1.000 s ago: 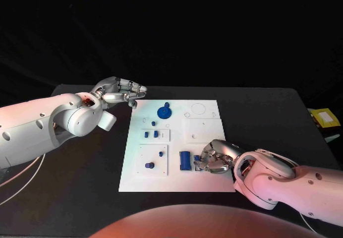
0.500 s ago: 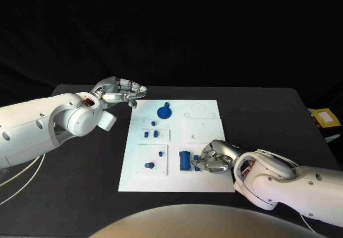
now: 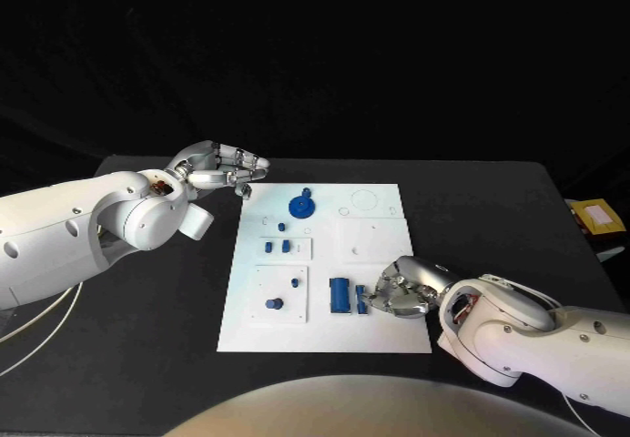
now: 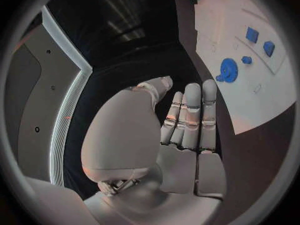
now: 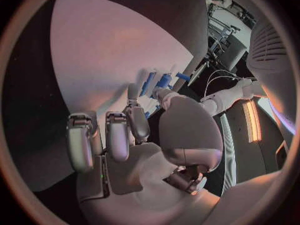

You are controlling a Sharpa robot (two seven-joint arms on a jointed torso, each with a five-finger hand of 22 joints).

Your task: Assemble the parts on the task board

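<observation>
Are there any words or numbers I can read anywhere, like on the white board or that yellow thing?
No words or numbers can be read.
White board: only faint outlines and small holes, no letters.
Blue pieces, such as the round one: no markings visible.
Yellow thing at the table's edge: it carries a pale label, too small and blurred to read.

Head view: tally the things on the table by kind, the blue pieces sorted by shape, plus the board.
Round blue part: 1
Long blue block: 1
Small blue parts: 6, counting the partly hidden piece by the right hand as one
White task board: 1
Total: 9
</observation>
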